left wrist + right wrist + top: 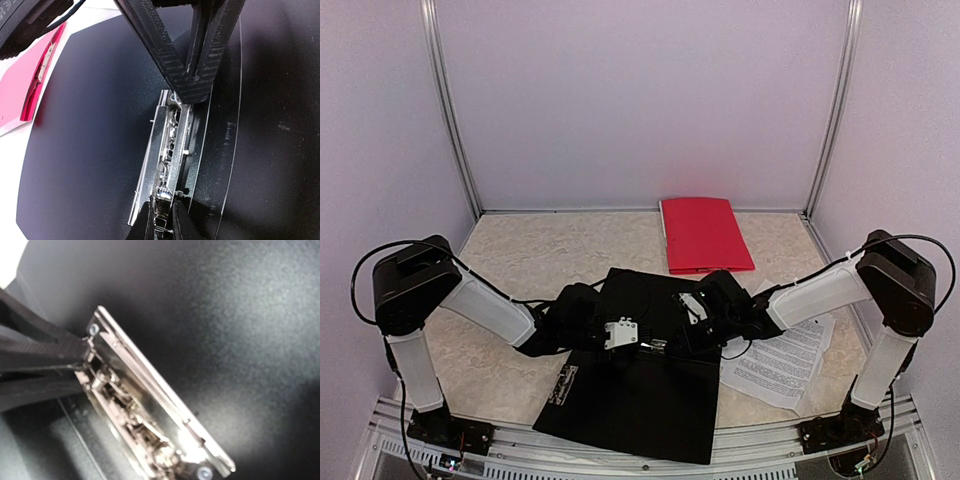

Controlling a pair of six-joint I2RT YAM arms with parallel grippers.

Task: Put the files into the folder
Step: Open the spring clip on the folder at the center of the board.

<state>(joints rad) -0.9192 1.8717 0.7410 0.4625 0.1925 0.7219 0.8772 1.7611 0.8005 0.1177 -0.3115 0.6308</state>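
Table (535, 250): pale beige top with a marbled pattern, closed in on the left, far and right sides by plain lilac walls (640, 100). A metal post (450, 110) stands in each far corner, and a ribbed metal rail (520, 452) runs along the near edge by the arm bases. Black folder (630, 410): lying open at near centre, its near edge reaching over the rail. Metal clip (167, 150): fixed inside the black folder, with both arms meeting over it. Left gripper (642, 341): nearly closed, fingertips (182, 222) pinching one end of the metal clip. Right gripper (672, 338): fingers (157, 45) drawn almost together, tips against the other end of the metal clip; whether they hold it cannot be told. Printed sheets (785, 360): white, loosely stacked on the table at near right, just beside the black folder and partly under the right arm. Red folder (705, 235): closed, flat, at the far edge right of centre, apart from the printed sheets.
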